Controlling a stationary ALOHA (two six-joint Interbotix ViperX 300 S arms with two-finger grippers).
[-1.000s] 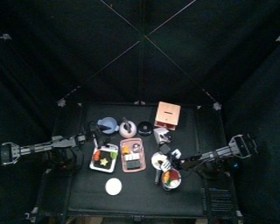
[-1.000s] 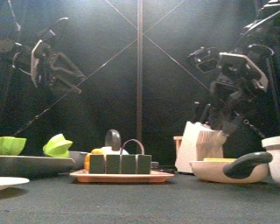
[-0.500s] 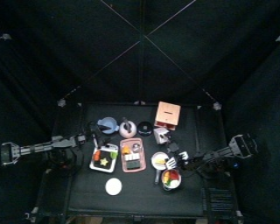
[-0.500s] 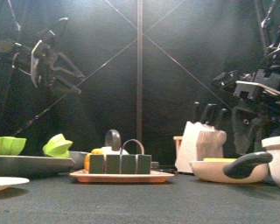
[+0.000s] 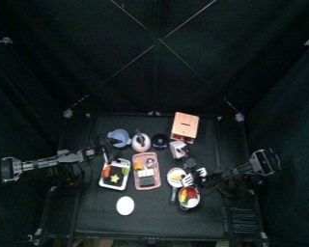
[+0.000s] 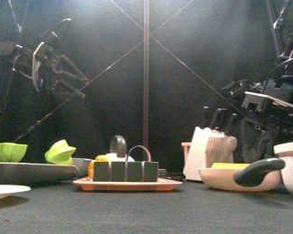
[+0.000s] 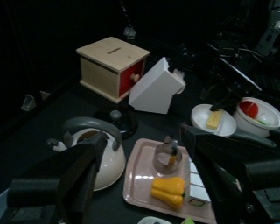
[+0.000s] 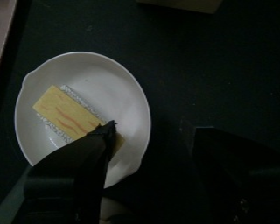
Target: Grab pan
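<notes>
Right gripper (image 8: 149, 162): jaws apart, nothing between them, hanging over the white pan (image 8: 78, 118); one jaw tip sits above the yellow slice in the pan, the other over bare table beside it. In the front view the right gripper (image 6: 262, 114) hangs above the pan (image 6: 241, 175), not touching it.
Left gripper (image 7: 143, 171): jaws spread wide and empty, raised at the table's left side (image 6: 51, 64).
Table (image 5: 151, 207): black, small, crowded with dishes in its middle.
Wooden box (image 7: 113, 67): at the back of the table, red patch on one face, just beside the white holder (image 7: 157, 86).
Pink tray (image 5: 147, 173): in the table's middle, with a row of dark green blocks (image 6: 124, 170) along it.
Other tray (image 5: 115, 174): just left of the pink tray.
Pan: white, shallow, dark handle (image 6: 262, 171) pointing to the front; on the right side of the table, right of the pink tray (image 5: 180, 178); holds a yellow slice (image 8: 66, 111).
Kettle (image 7: 94, 150): white, behind the trays.
Pot with red and green food: white outside, just in front of the pan in the top view.
Small white plate (image 5: 126, 205): alone at the front of the table.
</notes>
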